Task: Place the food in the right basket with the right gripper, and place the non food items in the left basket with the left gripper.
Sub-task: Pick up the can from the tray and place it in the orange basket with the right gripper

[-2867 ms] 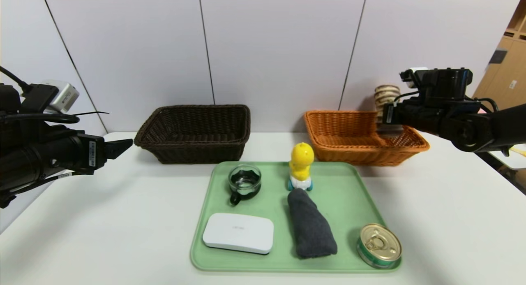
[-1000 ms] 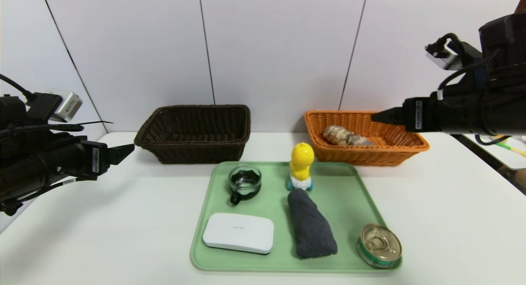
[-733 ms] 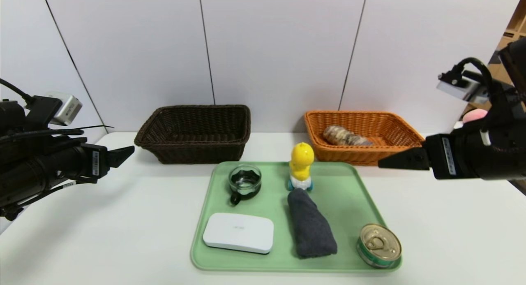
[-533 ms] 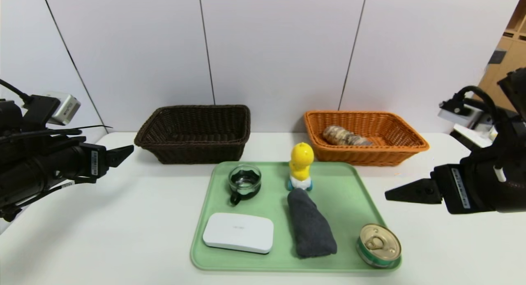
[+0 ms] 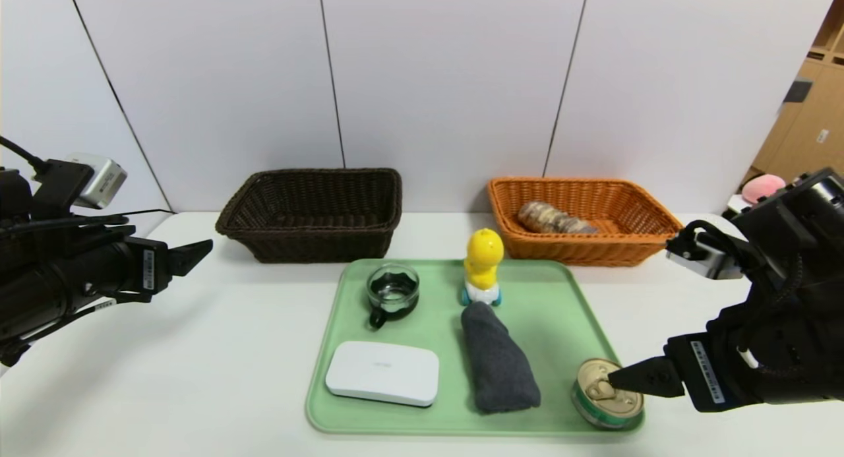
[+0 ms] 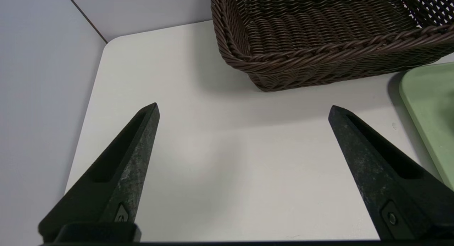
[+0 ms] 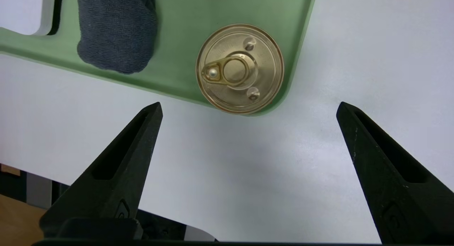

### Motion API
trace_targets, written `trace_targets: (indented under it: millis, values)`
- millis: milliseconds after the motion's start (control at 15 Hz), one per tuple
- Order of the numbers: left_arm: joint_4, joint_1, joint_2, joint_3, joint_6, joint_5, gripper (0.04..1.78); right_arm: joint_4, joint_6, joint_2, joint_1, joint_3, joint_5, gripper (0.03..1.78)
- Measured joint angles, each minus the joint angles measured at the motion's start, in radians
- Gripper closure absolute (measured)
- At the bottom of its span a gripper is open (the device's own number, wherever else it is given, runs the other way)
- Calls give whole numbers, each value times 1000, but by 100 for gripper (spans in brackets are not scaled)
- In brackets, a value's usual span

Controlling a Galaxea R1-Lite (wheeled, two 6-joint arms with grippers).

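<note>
The swirled bread roll (image 5: 554, 218) lies in the orange-tan basket (image 5: 659, 238). The tin (image 5: 607, 394) with gold lid stands at the green tray's (image 5: 560, 305) near right corner; it also shows in the right wrist view (image 7: 239, 68). My right gripper (image 5: 616, 380) is open and empty above the table, just right of the tin (image 7: 248, 105). On the tray are the grey cloth (image 5: 498, 358), duck toy (image 5: 483, 265), white box (image 5: 382, 372) and glass cup (image 5: 393, 290). My left gripper (image 5: 201, 246) is open and empty, left of the dark basket (image 5: 310, 213).
The dark basket's near rim (image 6: 319, 54) and the tray's corner (image 6: 429, 111) show in the left wrist view. The table's front edge (image 7: 106, 189) lies close under my right gripper. A wooden cabinet (image 5: 804, 127) stands at the far right.
My right gripper let the bread roll go into the orange-tan basket, then swung back and down towards the front to beside the tin. The left arm has hardly moved.
</note>
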Motion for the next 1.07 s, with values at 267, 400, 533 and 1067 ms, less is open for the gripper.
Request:
trace_targets:
  millis: [267, 400, 533, 1067]
  values:
    - [0, 0, -7, 13, -1, -1, 13, -44, 0, 76, 45, 12, -7, 12]
    - [-1, 0, -19, 14, -5, -1, 13, -95, 4, 116, 67, 14, -8, 12]
    - [0, 0, -27, 15, -9, -1, 13, -104, 7, 147, 82, 17, -8, 12]
    - [0, 0, -45, 13, -9, -1, 13, -107, 7, 211, 90, 21, -49, 12]
